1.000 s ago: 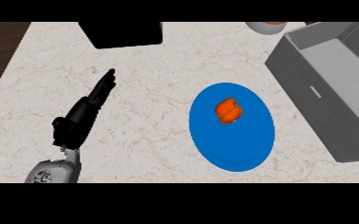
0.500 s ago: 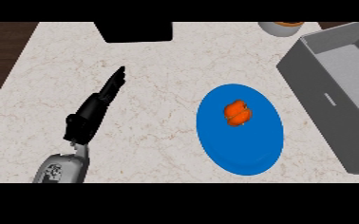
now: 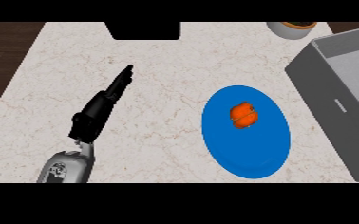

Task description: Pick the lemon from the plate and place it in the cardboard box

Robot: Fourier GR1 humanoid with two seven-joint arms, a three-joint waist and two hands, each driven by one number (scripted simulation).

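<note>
Sitting on the blue plate (image 3: 231,156), a little above its middle, the orange-coloured lemon (image 3: 243,115) lies untouched. Right of the plate stands the grey box (image 3: 328,95), open at the top. Well to the left, the left hand (image 3: 101,105) hovers over the marble counter (image 3: 175,66) with fingers straight, released, holding nothing

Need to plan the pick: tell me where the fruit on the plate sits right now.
In the head view, the orange fruit lies on the blue plate, right of centre, left of the grey box.
</note>
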